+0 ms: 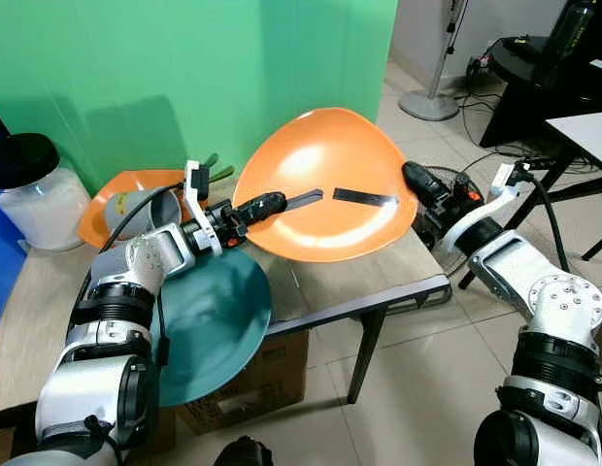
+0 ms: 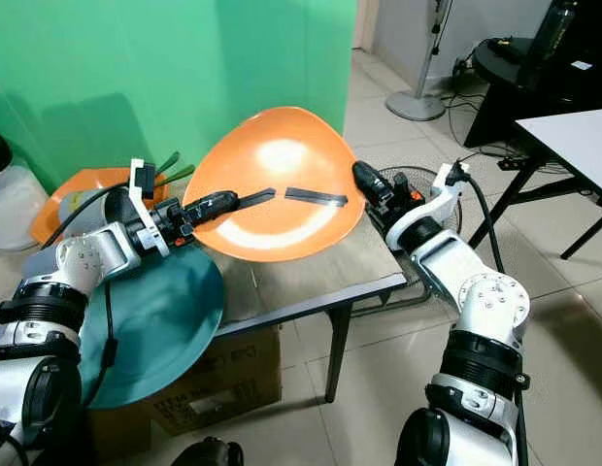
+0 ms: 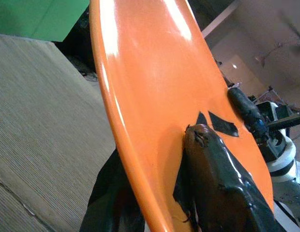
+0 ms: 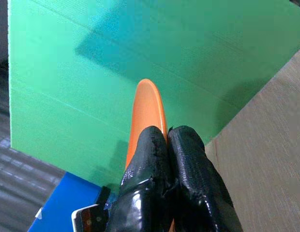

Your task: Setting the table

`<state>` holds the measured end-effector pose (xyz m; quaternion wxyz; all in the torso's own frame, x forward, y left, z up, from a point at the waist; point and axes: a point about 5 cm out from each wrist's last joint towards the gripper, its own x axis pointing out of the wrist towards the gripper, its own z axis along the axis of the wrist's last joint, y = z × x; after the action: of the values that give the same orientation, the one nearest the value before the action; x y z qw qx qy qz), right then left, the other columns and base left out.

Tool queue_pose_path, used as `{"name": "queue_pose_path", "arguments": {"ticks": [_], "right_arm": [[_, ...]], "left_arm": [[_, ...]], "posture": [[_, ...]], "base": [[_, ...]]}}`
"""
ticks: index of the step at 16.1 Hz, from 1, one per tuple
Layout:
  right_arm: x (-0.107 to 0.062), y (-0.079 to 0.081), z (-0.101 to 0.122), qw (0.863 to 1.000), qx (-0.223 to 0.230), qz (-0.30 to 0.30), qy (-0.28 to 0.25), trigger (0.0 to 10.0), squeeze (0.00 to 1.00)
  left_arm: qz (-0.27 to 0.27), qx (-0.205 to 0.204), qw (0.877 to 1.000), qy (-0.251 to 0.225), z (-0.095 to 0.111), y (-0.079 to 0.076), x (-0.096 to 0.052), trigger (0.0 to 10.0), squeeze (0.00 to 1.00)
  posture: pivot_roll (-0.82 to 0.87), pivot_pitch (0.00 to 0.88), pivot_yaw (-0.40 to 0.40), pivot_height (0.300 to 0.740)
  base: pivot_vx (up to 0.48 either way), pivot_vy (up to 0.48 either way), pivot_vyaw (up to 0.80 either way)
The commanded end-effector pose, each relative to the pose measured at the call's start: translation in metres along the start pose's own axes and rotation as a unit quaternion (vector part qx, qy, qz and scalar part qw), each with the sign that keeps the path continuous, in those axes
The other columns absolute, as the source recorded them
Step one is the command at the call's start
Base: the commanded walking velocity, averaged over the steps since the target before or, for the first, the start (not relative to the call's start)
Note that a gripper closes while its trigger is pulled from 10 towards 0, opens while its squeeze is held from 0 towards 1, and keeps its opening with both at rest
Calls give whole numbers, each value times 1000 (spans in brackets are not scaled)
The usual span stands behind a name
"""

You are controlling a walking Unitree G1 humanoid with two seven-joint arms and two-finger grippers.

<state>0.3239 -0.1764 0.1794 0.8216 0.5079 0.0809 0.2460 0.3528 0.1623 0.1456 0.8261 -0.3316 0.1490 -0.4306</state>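
A large orange plate (image 1: pixel 320 160) is held tilted on edge above the wooden table (image 1: pixel 379 277), its hollow facing me. My left gripper (image 1: pixel 306 200) is shut on the plate's left rim, one black finger lying across the inside. My right gripper (image 1: pixel 348 195) is shut on the right rim in the same way. In the left wrist view a finger (image 3: pixel 217 174) presses on the orange plate (image 3: pixel 150 87). In the right wrist view the fingers (image 4: pixel 184 179) pinch the plate's thin edge (image 4: pixel 147 106). A teal plate (image 1: pixel 209 325) lies at the table's near edge under my left arm.
A second orange plate (image 1: pixel 112 184) with a grey cup (image 1: pixel 136 212) and green utensils (image 1: pixel 219 173) sits at the back left. Beside it stands a black-lidded jar (image 1: pixel 34 194). A green panel (image 1: pixel 184 68) backs the table. A cardboard box (image 1: pixel 252 383) lies underneath; a floor fan (image 1: pixel 454 186) stands right.
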Motion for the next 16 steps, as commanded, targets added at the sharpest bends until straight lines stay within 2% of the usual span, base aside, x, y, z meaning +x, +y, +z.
{"name": "queue_pose_path", "arguments": {"ticks": [1, 2, 3, 4, 5, 8, 12, 14, 15, 16], "right_arm": [[2, 15, 2, 999, -16, 49, -2, 9098, 0], [2, 15, 3, 999, -20, 47, -4, 10000, 0], [2, 14, 3, 999, -23, 45, -4, 10000, 0], [2, 14, 3, 999, -27, 41, -5, 10000, 149], [2, 11, 4, 999, -28, 32, -9, 10000, 1000], [0, 3, 6, 999, -21, 9, -22, 10000, 1000], [-12, -5, 19, 998, -28, -7, -48, 10000, 1000], [-26, -2, 32, 996, -57, -6, -64, 10000, 1000], [-33, 2, 37, 994, -78, -5, -70, 10000, 1000], [-39, 14, 42, 988, -136, -19, -75, 10000, 0]], "left_arm": [[-2, -6, 1000, -11, 3, -3, 2, 0, 0], [-6, -5, 1000, -20, 6, -4, 1, 0, 0], [-9, -3, 1000, -26, 8, -5, 1, 0, 0], [-16, 0, 999, -42, 12, -7, 0, 0, 0], [-24, -2, 998, -62, 17, -9, -1, 0, 0], [-50, -6, 993, -103, 30, -17, -5, 0, 0], [-53, 0, 992, -116, 36, -22, -7, 0, 0], [-31, 32, 992, -119, 39, -25, -6, 0, 0], [-13, 55, 991, -117, 39, -26, -5, 314, 0], [28, 116, 987, -112, 40, -27, -1, 2863, 0]], "posture": [[53, 0, 41, 740], [53, 0, 42, 740], [53, 0, 42, 740], [54, 0, 44, 740], [54, 0, 44, 740], [57, 0, 45, 740], [59, 0, 48, 740], [62, 0, 48, 740], [65, 0, 48, 740], [66, 0, 49, 740]], "base": [[0, 0, 0], [0, 0, 0], [0, 0, 0], [0, 0, 0], [0, 0, 0], [0, 0, 0], [0, 0, 0], [0, 0, 0], [0, 0, 0], [0, 0, 0]]}}
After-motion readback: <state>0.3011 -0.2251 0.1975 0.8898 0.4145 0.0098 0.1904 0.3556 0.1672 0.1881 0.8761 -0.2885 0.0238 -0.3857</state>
